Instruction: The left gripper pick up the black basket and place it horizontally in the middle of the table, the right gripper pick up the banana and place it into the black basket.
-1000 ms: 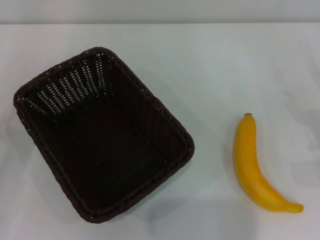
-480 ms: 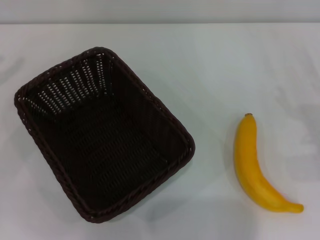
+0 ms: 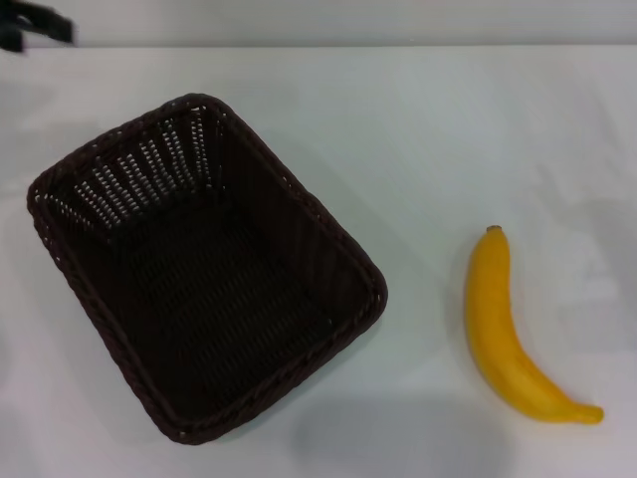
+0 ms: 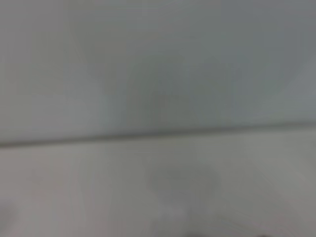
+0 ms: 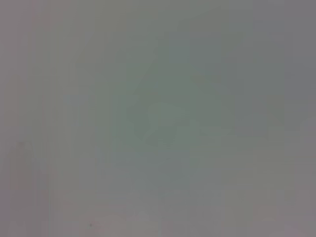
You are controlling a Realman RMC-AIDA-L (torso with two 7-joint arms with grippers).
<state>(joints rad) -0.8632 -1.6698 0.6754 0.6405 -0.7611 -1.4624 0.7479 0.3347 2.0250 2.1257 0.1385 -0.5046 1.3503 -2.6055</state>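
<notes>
While wrist views show only table (image 4: 158,187) and wall, head view: left hand (image 3: 35,25) far-left corner, grip unclear; black basket (image 3: 60,189), banana (image 3: 498,329) apart.

Plain grey wall (image 3: 328,20) up at the back!
It spans the full width; in the left wrist view a thin dark seam (image 4: 158,132) crosses, slightly tilted.

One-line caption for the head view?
Empty black basket sits angled on the white table, banana apart to its right; left gripper at far-left corner.
</notes>
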